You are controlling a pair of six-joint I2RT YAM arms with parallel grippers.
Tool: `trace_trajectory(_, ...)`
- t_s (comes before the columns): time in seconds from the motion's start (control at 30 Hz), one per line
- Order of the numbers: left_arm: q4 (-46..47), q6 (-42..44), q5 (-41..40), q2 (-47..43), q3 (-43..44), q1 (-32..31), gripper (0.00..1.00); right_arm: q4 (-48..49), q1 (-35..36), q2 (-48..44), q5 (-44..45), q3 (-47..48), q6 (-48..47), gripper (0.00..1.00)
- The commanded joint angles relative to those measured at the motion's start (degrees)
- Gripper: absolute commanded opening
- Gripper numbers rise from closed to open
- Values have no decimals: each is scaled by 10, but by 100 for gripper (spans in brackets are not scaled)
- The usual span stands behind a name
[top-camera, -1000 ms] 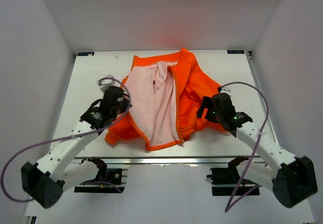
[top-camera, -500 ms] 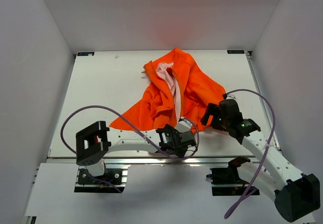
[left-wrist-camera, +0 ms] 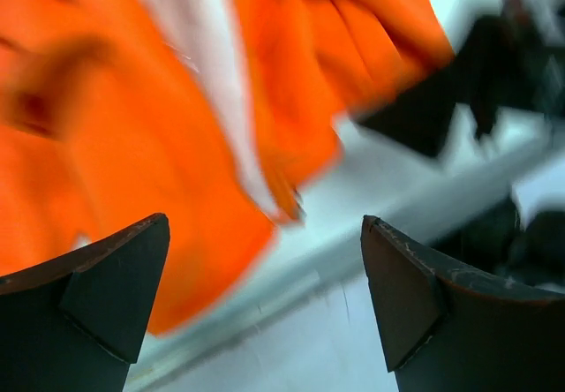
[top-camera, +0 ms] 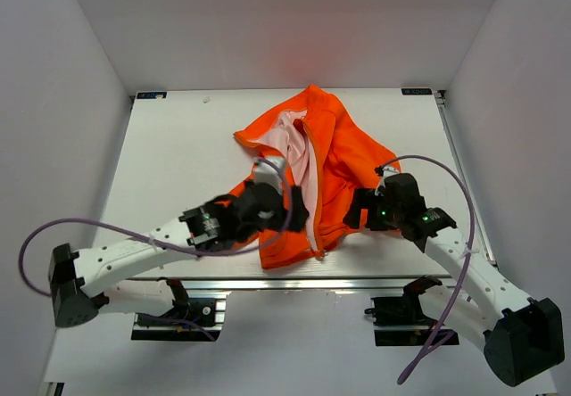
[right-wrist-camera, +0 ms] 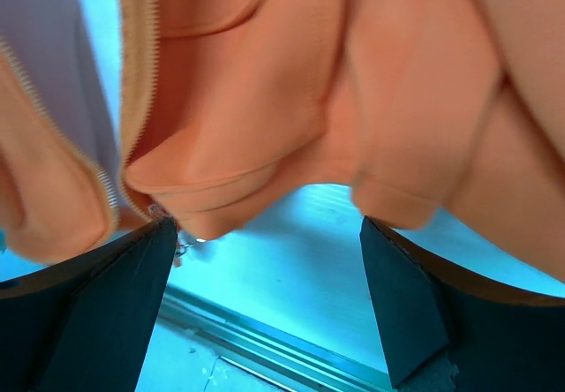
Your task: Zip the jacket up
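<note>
Jacket (top-camera: 335,160) lying open, both hands spread beside its lower hem, zipper not yet pulled up.

From above, the orange jacket lies bunched on the desk (top-camera: 169,164), right of the middle, with its pink lining (top-camera: 290,142) showing at the open front. The left hand (top-camera: 293,210) hovers over its left front panel and the right hand (top-camera: 355,209) sits at the right hem. In the left wrist view, which is blurred, the left hand (left-wrist-camera: 265,295) is spread and holds nothing, with orange fabric beyond it. In the right wrist view the right hand (right-wrist-camera: 265,295) is also spread and empty, and the zipper (right-wrist-camera: 53,109) runs down to the hem near one finger. The step in hand looks like laying the front panels flat. The next move calls for gripping the hem and the zipper pull and drawing it up.
</note>
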Motion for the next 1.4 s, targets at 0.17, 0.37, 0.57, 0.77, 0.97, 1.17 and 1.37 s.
trace_trajectory(0.17,42,-18,93,8,-72,222,98,59,57,34,-53,73,-33,89)
trace_trajectory(0.37,137,-20,199,95,-61,431,98,72,71,47,-93,80,-68,89)
trace_trajectory(0.57,228,-7,319,297,43,532,98,64,180,40,-42,83,-142,89)
trace_trajectory(0.77,276,-1,428,420,139,574,98,118,221,86,20,122,-97,89)
trace_trajectory(0.97,332,14,440,358,48,574,98,163,231,156,40,176,-36,89)
trace_trajectory(1.17,354,9,503,332,9,573,98,158,232,142,94,152,22,89)
trace_trajectory(1.37,364,44,523,286,-24,498,98,137,231,26,168,59,77,89)
